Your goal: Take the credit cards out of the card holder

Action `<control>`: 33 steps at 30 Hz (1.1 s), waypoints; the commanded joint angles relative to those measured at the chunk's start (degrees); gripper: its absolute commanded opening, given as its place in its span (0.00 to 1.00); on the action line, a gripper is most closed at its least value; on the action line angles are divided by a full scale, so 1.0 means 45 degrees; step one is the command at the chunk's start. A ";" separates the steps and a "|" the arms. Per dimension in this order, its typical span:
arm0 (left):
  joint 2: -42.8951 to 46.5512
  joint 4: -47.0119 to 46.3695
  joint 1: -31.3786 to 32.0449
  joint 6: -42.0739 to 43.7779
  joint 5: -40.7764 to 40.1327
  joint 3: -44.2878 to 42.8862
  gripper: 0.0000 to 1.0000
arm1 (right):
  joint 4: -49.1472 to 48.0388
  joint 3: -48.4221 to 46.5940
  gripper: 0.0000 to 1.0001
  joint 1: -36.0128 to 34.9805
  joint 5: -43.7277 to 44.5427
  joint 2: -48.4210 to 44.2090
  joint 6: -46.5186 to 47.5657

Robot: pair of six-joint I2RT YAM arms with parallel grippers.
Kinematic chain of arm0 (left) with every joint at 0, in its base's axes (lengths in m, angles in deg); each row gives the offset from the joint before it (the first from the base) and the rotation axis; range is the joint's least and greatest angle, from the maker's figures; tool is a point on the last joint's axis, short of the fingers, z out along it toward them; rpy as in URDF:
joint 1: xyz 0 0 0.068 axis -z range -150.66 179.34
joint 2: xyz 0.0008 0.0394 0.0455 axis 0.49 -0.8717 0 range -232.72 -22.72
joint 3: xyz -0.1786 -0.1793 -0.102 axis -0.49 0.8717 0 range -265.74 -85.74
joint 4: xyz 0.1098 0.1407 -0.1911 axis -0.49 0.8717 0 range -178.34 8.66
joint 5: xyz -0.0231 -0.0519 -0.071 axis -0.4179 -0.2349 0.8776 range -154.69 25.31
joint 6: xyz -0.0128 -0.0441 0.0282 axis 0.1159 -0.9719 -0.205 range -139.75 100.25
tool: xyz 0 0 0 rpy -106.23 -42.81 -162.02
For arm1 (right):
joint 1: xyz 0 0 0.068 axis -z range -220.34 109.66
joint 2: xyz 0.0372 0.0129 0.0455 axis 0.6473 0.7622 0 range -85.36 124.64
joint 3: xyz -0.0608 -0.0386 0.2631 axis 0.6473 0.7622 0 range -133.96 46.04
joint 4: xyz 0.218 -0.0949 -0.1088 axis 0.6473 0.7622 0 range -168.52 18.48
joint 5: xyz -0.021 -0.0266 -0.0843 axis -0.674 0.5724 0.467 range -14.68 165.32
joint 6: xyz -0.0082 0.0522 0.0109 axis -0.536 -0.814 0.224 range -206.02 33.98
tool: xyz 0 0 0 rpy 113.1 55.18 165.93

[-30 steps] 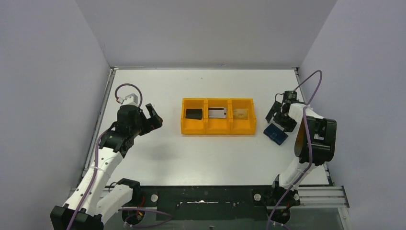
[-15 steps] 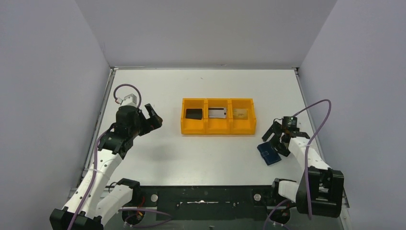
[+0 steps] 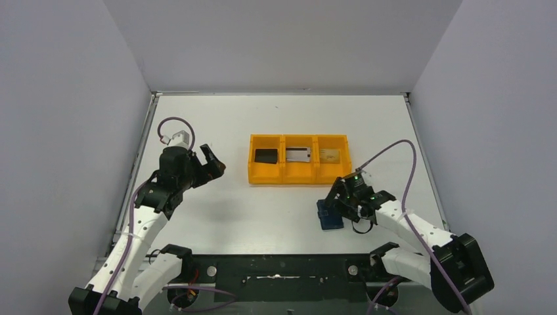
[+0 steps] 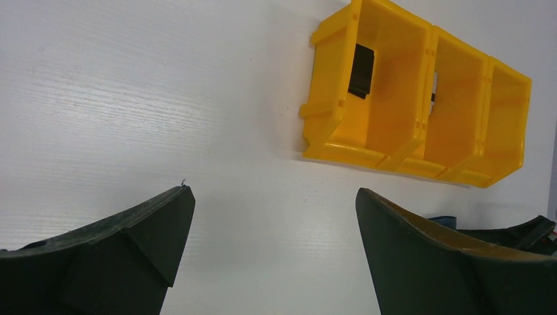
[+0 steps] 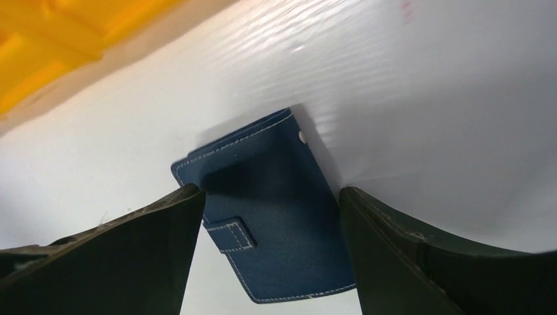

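Jaws of the right gripper (image 3: 340, 202) are standing partly apart, one finger on each side of the card holder (image 3: 330, 216); in the right wrist view the two dark fingers (image 5: 131, 256) are flanking the navy wallet with their tips right at its long edges, but whether they are pressing on it I cannot tell; the card holder (image 5: 276, 216) is lying folded shut on the white table (image 3: 263, 216), its stitched closing tab (image 5: 230, 235) facing up and a small snap (image 5: 302, 136) showing near one corner; it is sitting on the near side of the orange tray (image 3: 299, 176), in front of the right compartment, near the tray but not touching it; each compartment is holding one card: a black credit card (image 3: 266, 156) is lying in the left one, a silver-grey card (image 3: 297, 154) in the middle, a gold-tan card (image 3: 330, 155) in the right; the left gripper (image 3: 213, 162) is hovering over the table to the left of the tray, apart from it, its jaws spread wide with nothing between them; its wrist camera is looking across the table at the tray (image 4: 341, 147), where the black credit card (image 4: 361, 71) is showing in the nearest compartment.
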 commanded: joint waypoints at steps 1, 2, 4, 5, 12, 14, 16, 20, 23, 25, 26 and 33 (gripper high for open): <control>0.0371 -0.0634 -0.0093 0.0134 0.0284 -0.0133 0.97 | -0.0188 -0.0970 0.77 -0.2336 0.1921 0.0589 -0.1669; 0.0409 -0.0622 -0.0108 0.0153 0.0263 -0.0133 0.97 | 0.0002 -0.1357 0.78 -0.2874 0.2306 0.0838 -0.1557; 0.0445 -0.0612 -0.0095 0.0156 0.0241 -0.0151 0.97 | 0.0984 -0.2402 0.80 -0.3847 0.3448 0.1401 -0.1407; 0.0447 -0.0602 -0.0108 0.0174 0.0240 -0.0171 0.97 | 0.1564 -0.2986 0.83 -0.4472 0.4038 0.1767 -0.1276; 0.0539 -0.0566 -0.0119 0.0060 0.0071 -0.0095 0.97 | 0.4672 -0.5772 0.89 -0.5925 0.6242 0.4306 -0.0764; 0.0588 -0.0501 -0.0117 0.0039 -0.0050 -0.0056 0.97 | 0.5155 -0.6249 0.88 -0.6094 0.6452 0.4990 -0.1014; 0.0661 -0.0432 -0.0122 0.0048 -0.0141 -0.0035 0.97 | 0.5469 -0.6573 0.87 -0.6317 0.6659 0.5615 -0.1421; 0.0731 -0.0378 -0.0113 0.0107 -0.0314 -0.0018 0.97 | 0.5456 -0.6957 0.77 -0.6517 0.6814 0.6597 -0.1707; 0.0692 -0.0375 -0.0131 0.0153 -0.0325 -0.0019 0.97 | 0.5472 -0.7195 0.65 -0.6709 0.6898 0.7144 -0.1841; 0.0663 -0.0360 -0.0119 0.0194 -0.0342 -0.0016 0.97 | 0.5482 -0.7251 0.59 -0.6782 0.6945 0.7394 -0.1905; 0.0663 -0.0341 -0.0121 0.0212 -0.0362 -0.0015 0.97 | 0.5491 -0.7269 0.54 -0.6806 0.6955 0.7492 -0.1907; 0.0645 -0.0372 -0.0117 0.0205 -0.0437 0.0056 0.97 | 0.4994 -0.7361 0.32 -0.6853 0.6714 0.7207 -0.1499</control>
